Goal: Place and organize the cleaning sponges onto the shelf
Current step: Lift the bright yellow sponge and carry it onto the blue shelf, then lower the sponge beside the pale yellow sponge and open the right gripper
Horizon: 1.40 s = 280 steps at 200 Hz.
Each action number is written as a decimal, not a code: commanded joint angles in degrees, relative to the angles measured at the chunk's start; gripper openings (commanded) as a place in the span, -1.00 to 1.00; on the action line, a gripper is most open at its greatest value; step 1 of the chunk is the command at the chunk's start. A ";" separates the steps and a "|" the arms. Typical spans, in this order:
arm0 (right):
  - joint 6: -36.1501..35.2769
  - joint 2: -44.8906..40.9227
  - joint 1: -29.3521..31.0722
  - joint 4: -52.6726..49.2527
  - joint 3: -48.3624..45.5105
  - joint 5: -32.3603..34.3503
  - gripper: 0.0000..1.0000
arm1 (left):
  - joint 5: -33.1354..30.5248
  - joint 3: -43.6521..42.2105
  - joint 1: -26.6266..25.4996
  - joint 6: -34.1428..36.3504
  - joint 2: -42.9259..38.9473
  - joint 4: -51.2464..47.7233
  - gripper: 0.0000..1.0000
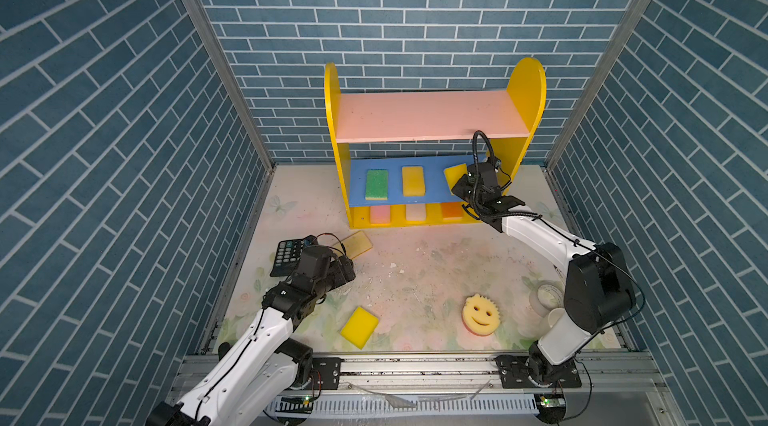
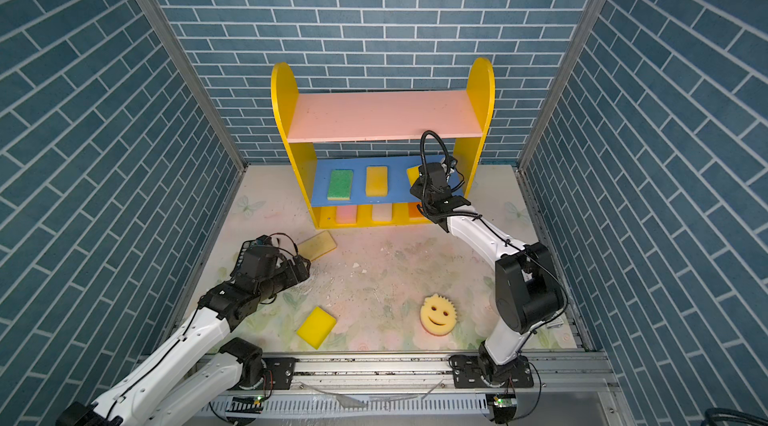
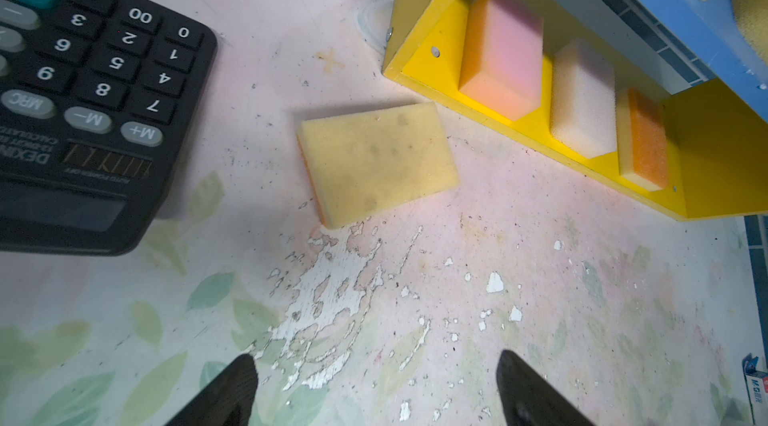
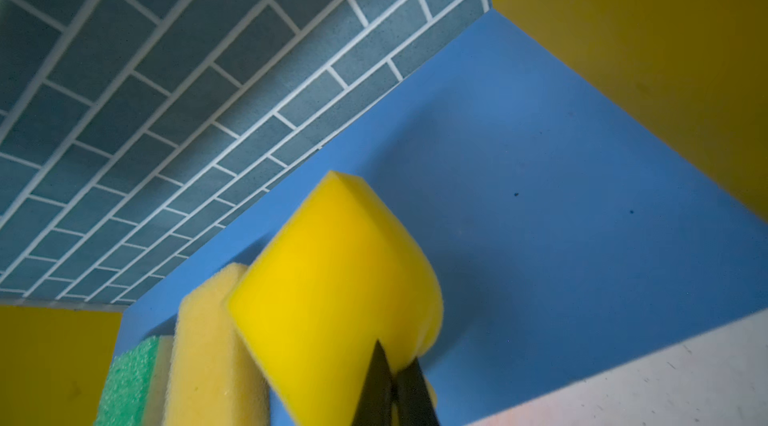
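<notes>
Right jaws pinched shut on yellow sponge [image 4: 332, 286], tilted over the free right end of the shelf's [image 1: 528, 87] blue board [image 4: 540, 195], beside amber sponge [image 1: 412, 181]. Placing step; next likely lower it flat, square to neighbours, release. Left jaws wide open, empty, aimed at tan sponge [image 3: 376, 162] on bench [image 3: 540, 299] near calculator [image 3: 83, 70].

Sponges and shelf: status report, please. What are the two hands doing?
Right hand shut on yellow sponge, over blue board. Left hand open, tan sponge ahead. Calculator beside it, not blocking.
</notes>
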 commanded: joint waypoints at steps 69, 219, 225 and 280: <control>8.68 3.58 -0.26 -5.15 6.15 -1.30 -1.00 | -1.46 -0.32 0.42 0.12 2.38 -0.81 0.84; 15.48 5.84 -0.20 -4.42 4.50 -3.95 -0.51 | -2.77 -0.28 0.49 0.40 0.60 -2.72 0.84; 15.58 5.70 -0.17 -4.26 4.25 -3.95 -0.49 | -2.80 -0.24 0.45 0.54 0.65 -2.72 0.84; 16.11 4.64 -0.16 -4.33 3.52 -4.13 -0.23 | -2.80 0.10 0.45 0.85 0.91 -2.80 0.84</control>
